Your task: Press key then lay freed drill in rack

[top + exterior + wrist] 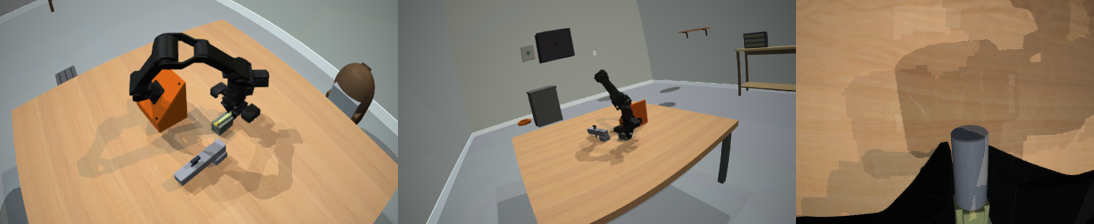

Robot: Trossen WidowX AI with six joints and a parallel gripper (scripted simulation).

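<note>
Beside the unfilled rack (220,126), the hand (237,111) grips the drill (970,163).

Top view looks steeply down, exterior stands far off; both share the table (312,160), wrist hovers close.

We see a black arm (612,91) bent low over a wooden tabletop (665,145), its hand (625,134) near a grey block (598,132), orange wedge (640,111) behind, dark cabinet (544,105) by the wall.
</note>
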